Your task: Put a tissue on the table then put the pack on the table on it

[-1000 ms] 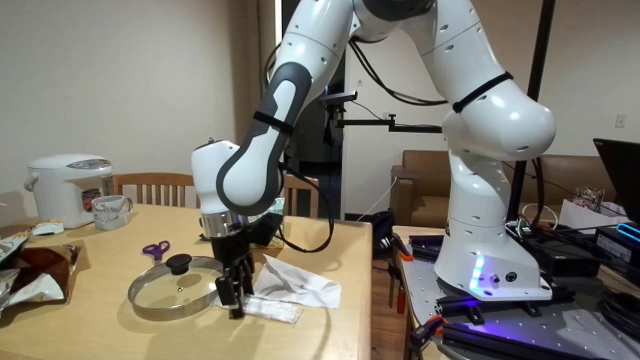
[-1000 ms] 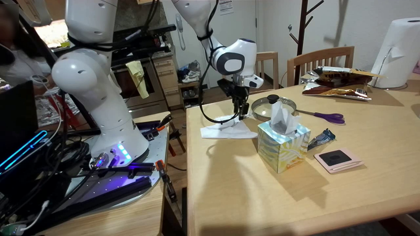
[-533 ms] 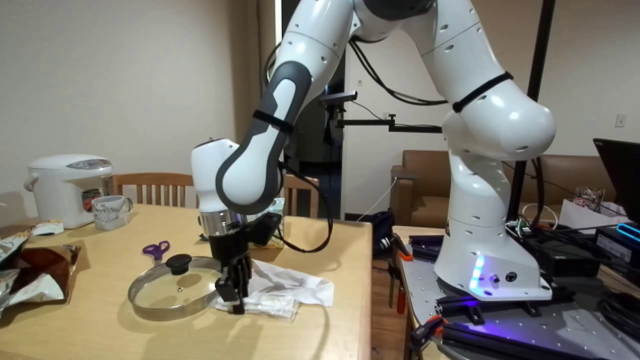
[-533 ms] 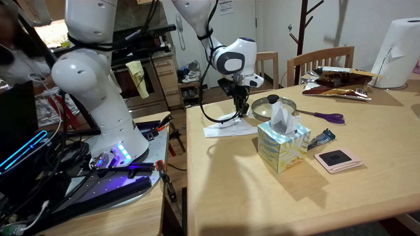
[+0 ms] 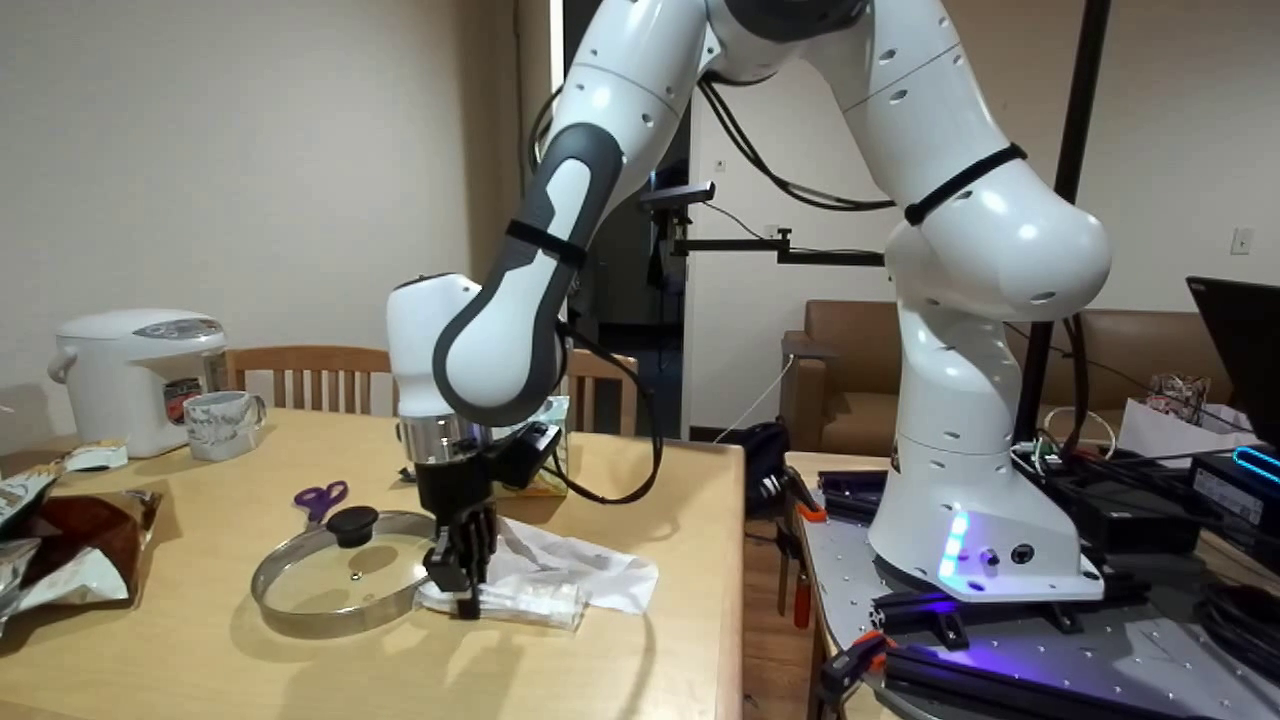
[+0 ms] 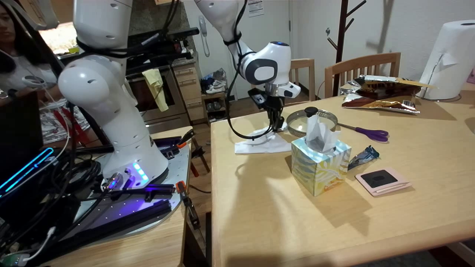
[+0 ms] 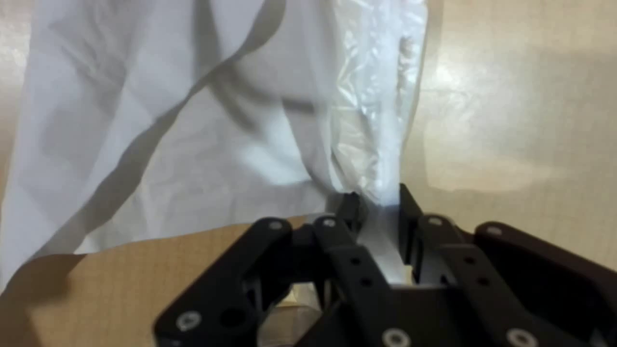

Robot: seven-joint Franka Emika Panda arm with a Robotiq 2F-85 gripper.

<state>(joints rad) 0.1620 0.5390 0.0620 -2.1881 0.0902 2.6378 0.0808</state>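
In the wrist view the white pack, glossy and wrinkled, runs lengthwise between the two fingers of my gripper, which pinch its sides. Its near end passes down between the jaws. The tissue, thin and creased, lies against one long side of the pack, its edge partly tucked by it. In an exterior view the gripper points down at table height, with the pack reaching out to one side and the tissue behind it. Both rest on the tan table. The gripper mostly hides the pack in an exterior view.
The round glass lid stands close beside the gripper, with purple scissors behind it. A tissue box, a blue wrapper and a pink wallet sit farther along the table. Foil bags and a mug are also there.
The jaws have closed in on the pack. Gripper, pack and tissue have shifted slightly towards the glass lid, and the lid and scissors have moved a little too.
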